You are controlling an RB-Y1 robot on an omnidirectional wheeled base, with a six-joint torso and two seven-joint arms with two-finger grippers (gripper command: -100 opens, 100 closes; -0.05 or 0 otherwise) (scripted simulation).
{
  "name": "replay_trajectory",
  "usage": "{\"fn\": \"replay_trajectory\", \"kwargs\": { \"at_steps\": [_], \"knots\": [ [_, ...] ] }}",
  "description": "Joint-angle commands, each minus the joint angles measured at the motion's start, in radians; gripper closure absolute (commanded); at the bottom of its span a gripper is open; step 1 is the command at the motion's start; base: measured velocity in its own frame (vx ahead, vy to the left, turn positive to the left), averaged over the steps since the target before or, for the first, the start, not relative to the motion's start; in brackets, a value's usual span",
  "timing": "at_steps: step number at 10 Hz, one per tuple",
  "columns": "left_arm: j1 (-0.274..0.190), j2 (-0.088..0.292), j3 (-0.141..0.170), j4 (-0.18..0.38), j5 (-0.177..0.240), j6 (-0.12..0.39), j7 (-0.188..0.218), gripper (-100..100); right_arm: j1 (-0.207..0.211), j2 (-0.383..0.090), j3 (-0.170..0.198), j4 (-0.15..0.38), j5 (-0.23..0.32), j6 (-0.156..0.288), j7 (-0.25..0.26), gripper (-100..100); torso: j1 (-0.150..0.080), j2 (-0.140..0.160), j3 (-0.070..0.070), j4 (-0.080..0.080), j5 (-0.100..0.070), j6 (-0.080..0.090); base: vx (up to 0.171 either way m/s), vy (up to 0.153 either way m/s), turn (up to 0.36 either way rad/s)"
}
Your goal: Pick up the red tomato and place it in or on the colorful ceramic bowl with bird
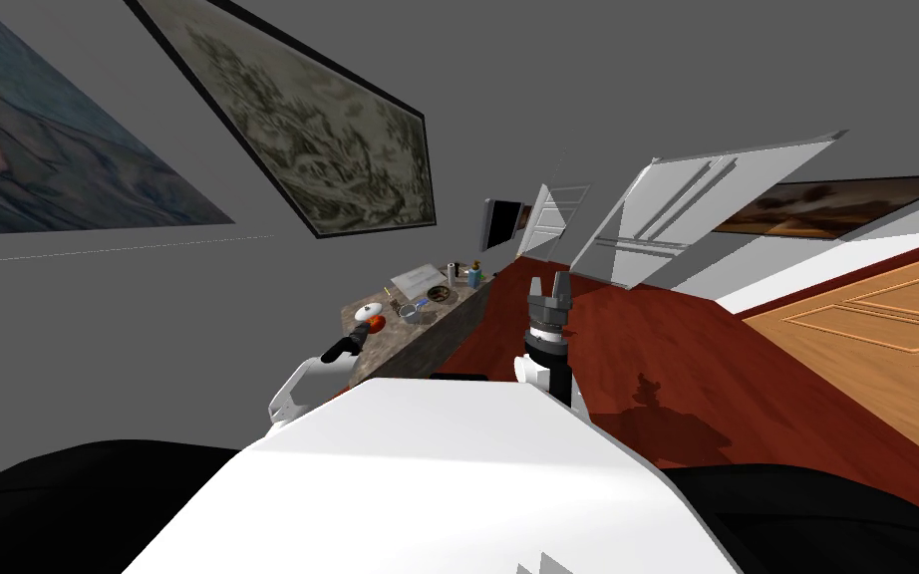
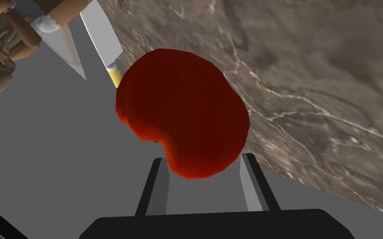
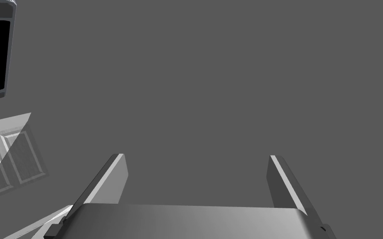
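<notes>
Veined brown counter (image 2: 311, 83): left fingers (image 2: 251, 186) grip tomato (image 2: 182, 112); right fingers (image 3: 282, 182) spread apart.

Noted tomato (image 2: 182, 114) deep red, shading to brighter orange-red at its lower edge. Recorded counter (image 2: 311, 83) mottled grey-brown with thin pale veins. Logged knife (image 2: 103, 37) pale grey in blade, yellow at the handle end. Marked wall (image 3: 207, 83) flat mid grey, floor (image 1: 667, 349) dark red-brown, panelled door (image 1: 876, 319) orange-tan. Entered left gripper (image 2: 203, 158) as black in body.
</notes>
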Motion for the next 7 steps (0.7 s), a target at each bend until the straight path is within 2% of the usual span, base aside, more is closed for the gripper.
{"fn": "replay_trajectory", "kwargs": {
  "at_steps": [1,3,4,5,6,7],
  "knots": [
    [0.0,0.0,0.0,0.0,0.0,0.0,0.0,100,0.0,0.0,0.0,0.0,0.0,0.0,0.0,0,0.0,0.0,0.0,0.0,0.0,0.0,0.0,0.0,0.0],
    [0.0,0.0,0.0,0.0,0.0,0.0,0.0,100,0.0,0.0,0.0,0.0,0.0,0.0,0.0,0,0.0,0.001,0.0,0.0,0.0,0.0,0.0,0.0,0.0],
    [0.0,0.0,0.0,0.0,0.0,0.0,0.0,0,0.0,0.0,0.0,0.0,0.0,0.0,0.0,0,0.0,0.001,0.0,0.0,0.0,0.0,0.0,0.0,0.0],
    [0.012,0.005,0.001,-0.028,0.007,0.015,0.0,100,0.0,0.0,0.0,0.0,0.0,0.0,0.0,0,0.0,0.001,0.0,0.0,0.0,0.0,-0.038,-0.023,0.017],
    [0.005,0.004,0.0,-0.011,0.004,0.004,0.0,100,0.0,0.0,0.0,0.0,0.0,0.0,0.0,0,-0.002,0.003,0.002,0.001,0.0,-0.001,-0.024,-0.015,0.008],
    [0.006,0.004,0.0,-0.013,0.004,0.006,0.0,0,0.0,0.0,0.0,0.0,0.0,0.0,0.0,0,-0.001,0.003,0.002,0.001,0.0,-0.001,0.0,0.0,0.0]
  ]
}}
